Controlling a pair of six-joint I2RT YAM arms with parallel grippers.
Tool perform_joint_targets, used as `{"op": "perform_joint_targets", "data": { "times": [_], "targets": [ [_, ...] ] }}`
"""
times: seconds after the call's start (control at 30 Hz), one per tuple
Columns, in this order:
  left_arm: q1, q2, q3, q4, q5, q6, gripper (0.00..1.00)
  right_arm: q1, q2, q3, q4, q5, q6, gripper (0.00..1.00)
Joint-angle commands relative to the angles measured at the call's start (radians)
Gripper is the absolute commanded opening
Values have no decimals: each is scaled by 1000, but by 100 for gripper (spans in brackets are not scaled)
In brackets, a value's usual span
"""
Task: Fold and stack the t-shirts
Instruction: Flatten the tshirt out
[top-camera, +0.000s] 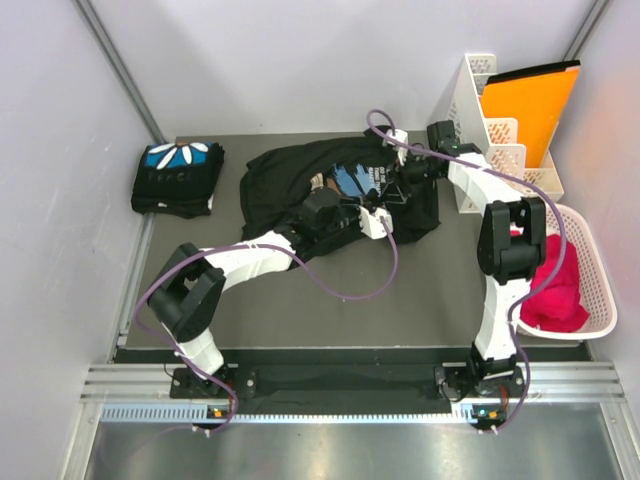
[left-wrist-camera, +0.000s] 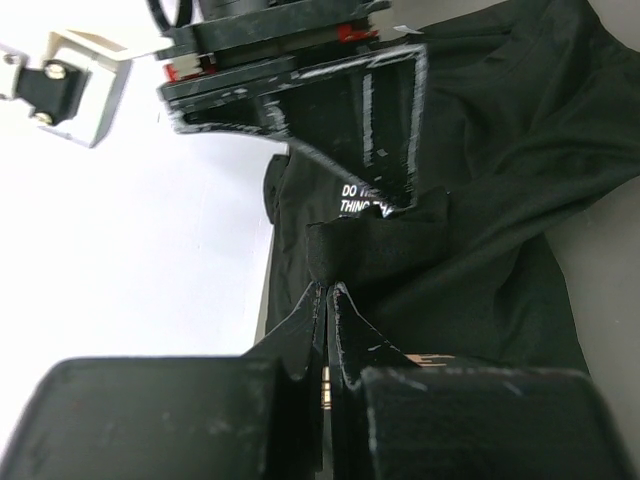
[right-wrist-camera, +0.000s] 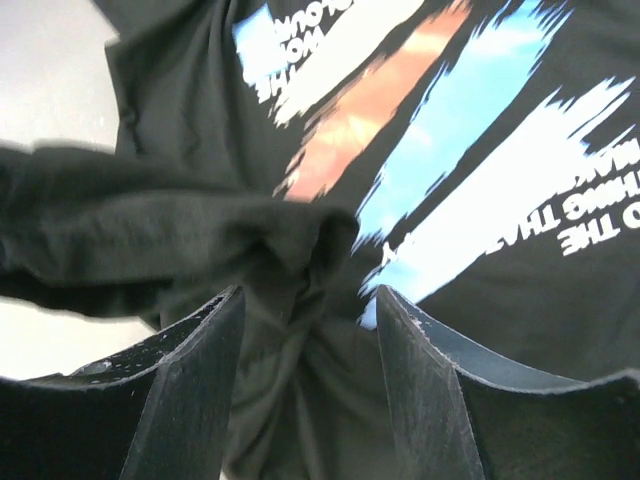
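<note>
left gripper (left-wrist-camera: 325, 298): pressed together, pinching a fold of the brush-stroke t-shirt (top-camera: 285, 180) close to its print
right gripper (right-wrist-camera: 310, 293): fingers spread, with a bunched ridge of the same shirt between them. Can't tell from the wrist view whether either pad touches it; looks unclamped
shirt position: crumpled in the middle of the table (top-camera: 300, 310), print showing, not flat
long axis: roughly left-right across the table, with most of the cloth lying left of both grippers
gripper spacing: the 2 tips sit just beside each other at the shirt's right end, right gripper on the far side of the left one
petal t-shirt (top-camera: 178, 180): folded, far-left corner, well apart from the loose shirt
arm reach: left arm lies across the shirt body; right arm comes in from the right edge
my read: 1 shirt done, this one under way, red cloth still in the basket. The next move turns on closing the right gripper on the shirt beside the still left one
risk: only 1 sure pinch, so the cloth may drag instead of spreading
</note>
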Motion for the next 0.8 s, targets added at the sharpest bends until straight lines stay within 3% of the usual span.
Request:
{"op": "perform_joint_targets", "data": {
  "times": [0.0,0.4,0.5,0.53,0.6,0.77],
  "targets": [
    [5,-47,2,30,6,5,0,18,-18,35,132,-7,106,55],
    [5,-58,-6,34,-2,4,0,53,18,24,171,22,95,52],
    [3,-61,-13,37,-5,5,0,61,27,27,168,23,92,32],
    [5,-61,-15,39,-5,5,0,64,28,29,166,31,88,14],
    [5,-62,-16,41,-6,4,0,70,22,32,155,69,78,0],
    [5,-69,-25,42,-2,2,0,72,-41,52,116,218,-21,0]
  ]
}}
